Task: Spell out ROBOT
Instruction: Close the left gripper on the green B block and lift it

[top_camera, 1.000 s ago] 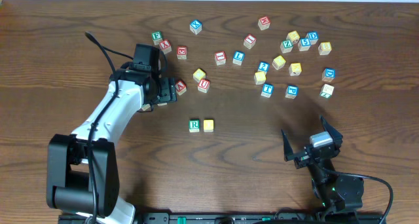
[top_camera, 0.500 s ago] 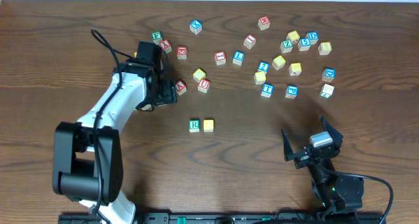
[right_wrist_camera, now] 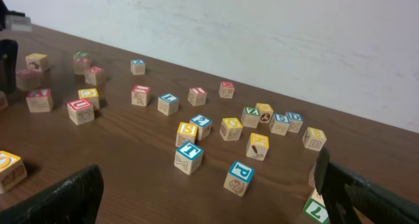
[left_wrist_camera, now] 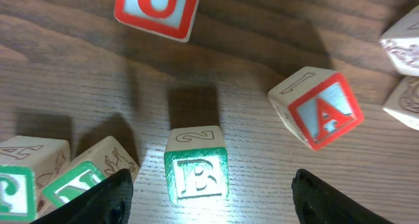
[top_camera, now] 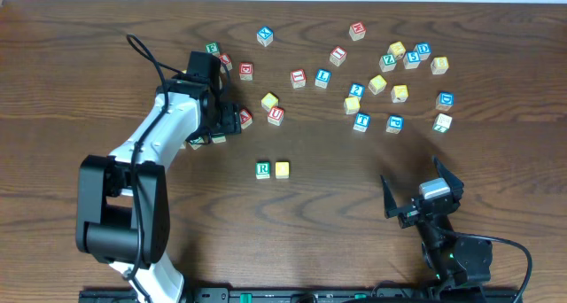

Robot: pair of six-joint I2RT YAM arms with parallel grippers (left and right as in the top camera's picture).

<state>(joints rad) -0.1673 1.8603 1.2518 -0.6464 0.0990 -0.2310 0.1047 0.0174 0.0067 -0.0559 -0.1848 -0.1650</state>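
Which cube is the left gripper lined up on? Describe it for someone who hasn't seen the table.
Follow the white left arm to the left gripper, open over a cluster of cubes left of centre. The B cube sits between its fingers, untouched. It alone shows a green B, unlike the tilted red A cube beside it and the red U cube beyond.

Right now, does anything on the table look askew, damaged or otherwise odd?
Nothing damaged. The red A cube sits turned askew beside the green B cube; R cube and yellow cube stand neatly aligned.
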